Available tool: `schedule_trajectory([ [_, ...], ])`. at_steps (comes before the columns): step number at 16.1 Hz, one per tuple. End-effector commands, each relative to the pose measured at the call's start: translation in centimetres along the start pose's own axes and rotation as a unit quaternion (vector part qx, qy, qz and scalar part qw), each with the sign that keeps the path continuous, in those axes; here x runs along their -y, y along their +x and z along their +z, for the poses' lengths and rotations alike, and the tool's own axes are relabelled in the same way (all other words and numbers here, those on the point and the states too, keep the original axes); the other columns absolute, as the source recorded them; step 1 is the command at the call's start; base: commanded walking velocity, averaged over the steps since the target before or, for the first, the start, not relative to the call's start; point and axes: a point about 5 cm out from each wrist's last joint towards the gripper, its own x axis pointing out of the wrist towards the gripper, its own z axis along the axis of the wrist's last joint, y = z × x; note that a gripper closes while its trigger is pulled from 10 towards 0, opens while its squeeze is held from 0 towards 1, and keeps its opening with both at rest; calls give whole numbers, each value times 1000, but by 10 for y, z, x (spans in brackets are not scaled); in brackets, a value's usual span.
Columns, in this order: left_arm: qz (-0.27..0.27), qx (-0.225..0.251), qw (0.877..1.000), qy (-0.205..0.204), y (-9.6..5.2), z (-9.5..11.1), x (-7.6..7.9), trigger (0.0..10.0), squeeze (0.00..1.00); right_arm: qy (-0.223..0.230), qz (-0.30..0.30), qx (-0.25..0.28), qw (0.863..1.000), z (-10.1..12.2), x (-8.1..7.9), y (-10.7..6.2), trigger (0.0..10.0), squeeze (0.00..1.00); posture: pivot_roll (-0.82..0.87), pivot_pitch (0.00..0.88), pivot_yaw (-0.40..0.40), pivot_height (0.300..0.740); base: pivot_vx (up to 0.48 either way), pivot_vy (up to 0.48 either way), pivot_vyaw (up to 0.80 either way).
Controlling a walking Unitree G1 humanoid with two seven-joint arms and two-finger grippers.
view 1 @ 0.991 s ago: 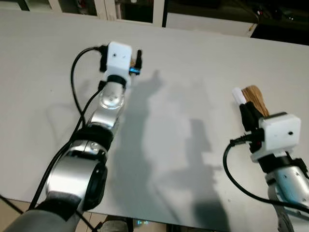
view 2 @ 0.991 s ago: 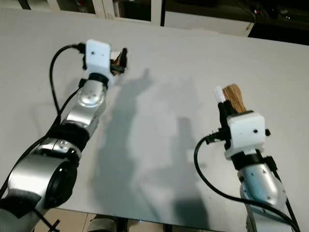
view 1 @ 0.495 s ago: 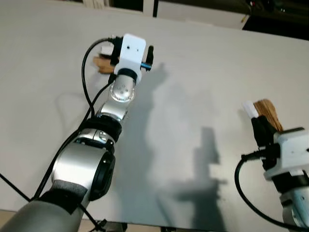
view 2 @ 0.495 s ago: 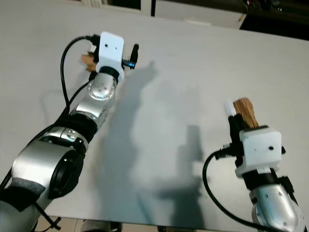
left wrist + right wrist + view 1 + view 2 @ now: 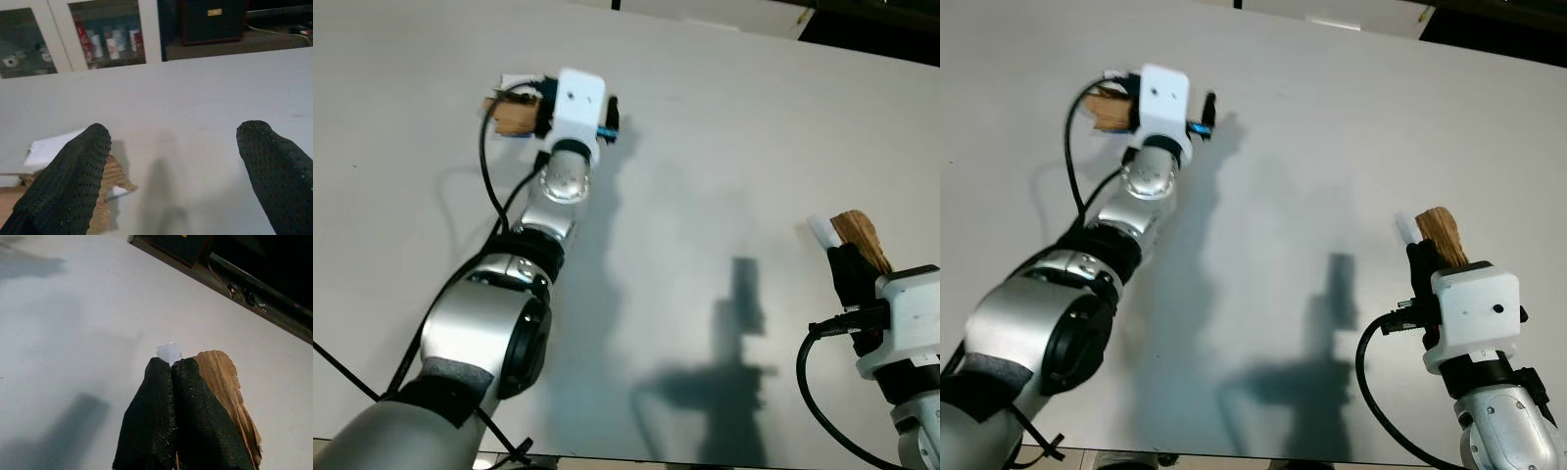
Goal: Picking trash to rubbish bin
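Note:
A torn brown cardboard scrap (image 5: 512, 115) with a white slip (image 5: 54, 147) lies on the pale table (image 5: 705, 147) at the far left. My left gripper (image 5: 578, 93) is stretched out over it and is open. In the left wrist view the scrap (image 5: 113, 182) sits against one finger (image 5: 73, 181), not between the two. My right gripper (image 5: 847, 266) hovers at the near right, shut on a second brown cardboard piece (image 5: 226, 384) with a white end (image 5: 169, 351).
The table's near edge (image 5: 636, 458) runs along the bottom of the head views. Beyond its far edge stand a glass-fronted cabinet (image 5: 102, 34) with bottles and dark furniture (image 5: 215, 19).
The head camera has shifted. The scrap, earlier seen at the left gripper's fingertips, now shows out to the left of its wrist camera. The right gripper still holds its piece.

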Motion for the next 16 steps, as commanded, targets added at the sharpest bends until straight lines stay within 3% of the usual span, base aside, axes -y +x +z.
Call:
schedule_trajectory([
  [1,10,1,1000,0,2,3,0,10000,0,-8,-4,-5,1000,1,3,-4,10000,0,-187,344,-128,740,0,0,0],
  [5,34,0,999,0,3,2,-14,10000,0,6,2,0,1000,0,-4,4,10000,0,-137,330,-116,740,0,0,0],
  [9,45,12,999,14,0,-4,-29,10000,0,19,0,19,1000,-3,-9,23,10000,0,-46,282,-85,740,0,0,0],
  [12,77,3,996,48,0,-8,-54,10000,0,26,0,36,999,-2,-10,34,10000,0,-2,263,-78,740,0,0,0],
  [16,80,0,995,60,2,-6,-56,10000,0,29,-3,37,999,-2,-10,31,10000,0,-30,281,-81,740,0,0,0],
])
